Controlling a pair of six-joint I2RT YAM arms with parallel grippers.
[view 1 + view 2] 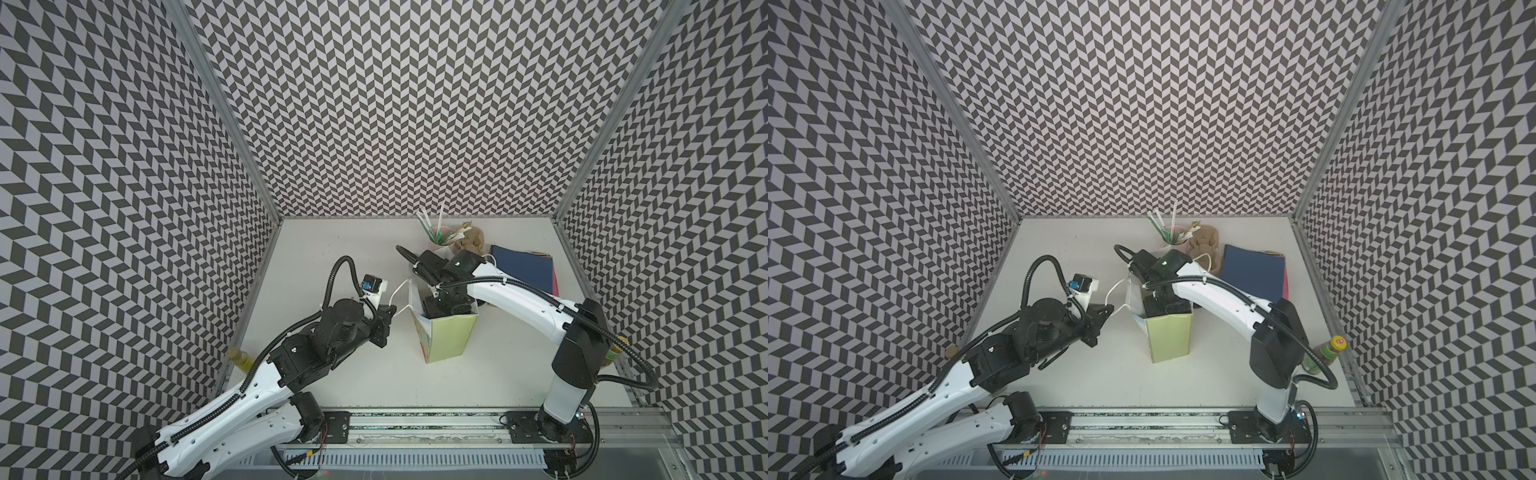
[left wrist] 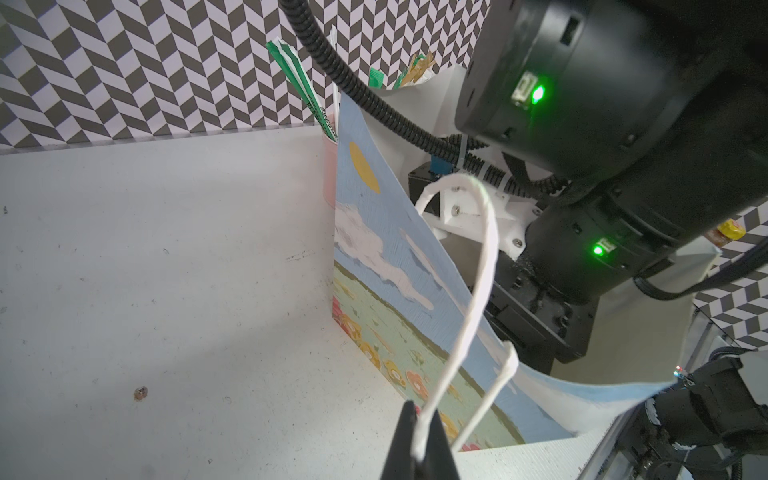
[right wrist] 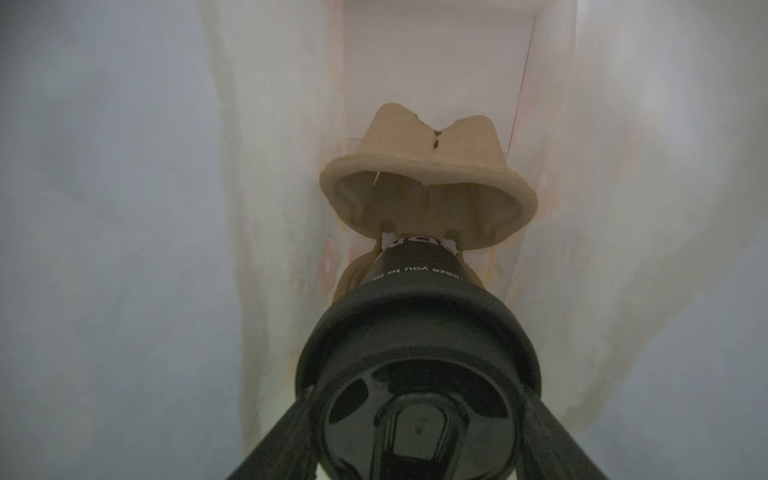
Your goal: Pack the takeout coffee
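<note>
Deep inside the gift bag [image 1: 451, 343], the takeout coffee [image 3: 417, 332] stands on end, lid toward the bag's mouth, base meeting the tan pulp carrier [image 3: 428, 183]. The right gripper [image 3: 417, 392] grasps its lid rim, and the bag walls crowd both sides. The left gripper [image 2: 415, 440], left of the bag, is clenched on the white handle [image 2: 491, 241].

Through the right wrist camera I see my right gripper [image 3: 419, 399] pinching the takeout coffee [image 3: 415, 332] by both sides of its black lid, the cup's base meeting the tan pulp carrier [image 3: 428, 149] between the bag's [image 3: 124, 208] pale inner walls.
</note>
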